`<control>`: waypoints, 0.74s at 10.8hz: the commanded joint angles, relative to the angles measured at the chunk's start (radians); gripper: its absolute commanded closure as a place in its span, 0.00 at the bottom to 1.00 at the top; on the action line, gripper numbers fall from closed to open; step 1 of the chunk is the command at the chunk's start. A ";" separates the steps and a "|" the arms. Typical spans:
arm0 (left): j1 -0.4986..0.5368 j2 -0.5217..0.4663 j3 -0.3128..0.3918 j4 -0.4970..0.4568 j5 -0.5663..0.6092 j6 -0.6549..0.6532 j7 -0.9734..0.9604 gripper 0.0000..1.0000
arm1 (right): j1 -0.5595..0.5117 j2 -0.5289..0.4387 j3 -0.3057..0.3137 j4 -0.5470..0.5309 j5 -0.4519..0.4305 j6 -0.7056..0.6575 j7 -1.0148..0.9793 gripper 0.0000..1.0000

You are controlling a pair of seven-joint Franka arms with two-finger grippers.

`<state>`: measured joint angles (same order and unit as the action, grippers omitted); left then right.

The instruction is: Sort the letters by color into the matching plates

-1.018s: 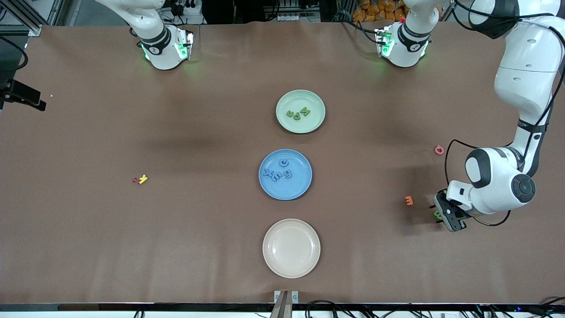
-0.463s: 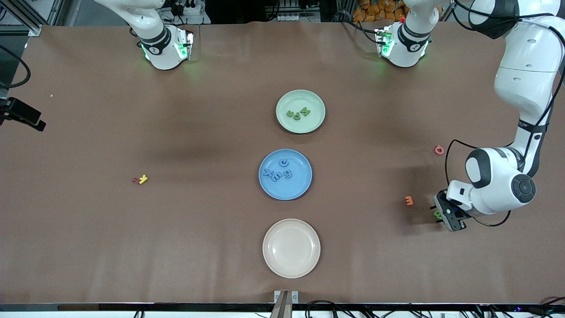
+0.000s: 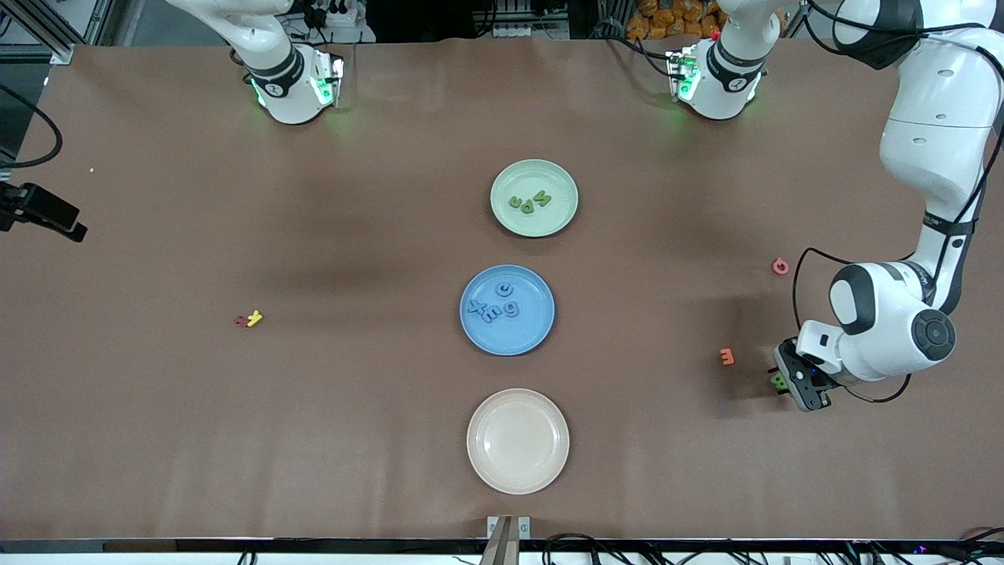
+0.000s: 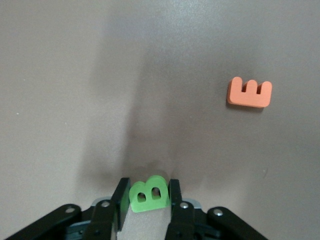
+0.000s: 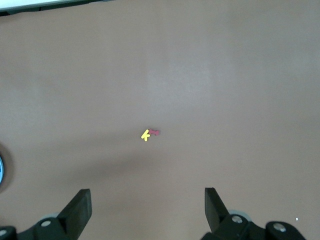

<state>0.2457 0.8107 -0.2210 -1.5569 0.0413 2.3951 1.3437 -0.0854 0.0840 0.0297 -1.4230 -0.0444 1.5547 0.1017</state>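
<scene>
**A:** What's changed over the last second?

**B:** Left gripper (image 4: pixel 147 200) has narrowed onto the small green foam letter B (image 4: pixel 147 194). In the left wrist view both fingers (image 4: pixel 120 197) now sit flush against the B's sides, no gap visible. A second ago the jaws stood wider around it. The arm itself has barely shifted.

**A:** Lifted?

**B:** Can't say for sure. In the front view the B (image 3: pixel 779 381) is low at the left arm's end of the table, just beside the small orange foam letter E (image 3: pixel 727 357). I'd call it clamped but not yet raised.

**A:** Where does it go?

**B:** The pale mint green round plastic plate (image 3: pixel 502 176), well apart from the pickup spot, up toward the bases. It already holds three green foam letters (image 3: pixel 530 202). The medium blue round plastic plate (image 3: pixel 541 333) holds four blue foam letters (image 3: pixel 494 304), so blue looks done. This B should be the last piece.

**A:** Right arm?

**B:** Waiting. Right gripper (image 5: pixel 147 207) hangs with jaws spread wide and empty over bare table above the tiny yellow and red foam letters (image 5: pixel 149 134). Those aren't task items.

**A:** Risks?

**B:** Thin foam, edge grip. It could twist or slip on the long carry. The cream round plate (image 3: pixel 549 471) stays empty, ignore it.
</scene>
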 commanded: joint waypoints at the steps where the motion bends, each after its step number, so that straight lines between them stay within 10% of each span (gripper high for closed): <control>1: -0.008 0.013 0.014 0.015 0.022 -0.016 0.014 0.90 | 0.021 -0.009 -0.027 -0.010 0.005 0.015 0.015 0.00; 8: -0.022 -0.024 -0.001 0.009 0.002 -0.062 -0.130 1.00 | 0.027 0.000 -0.031 0.000 0.001 0.012 0.015 0.00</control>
<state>0.2438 0.8109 -0.2214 -1.5539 0.0413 2.3900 1.3100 -0.0770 0.0861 0.0140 -1.4245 -0.0444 1.5679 0.1030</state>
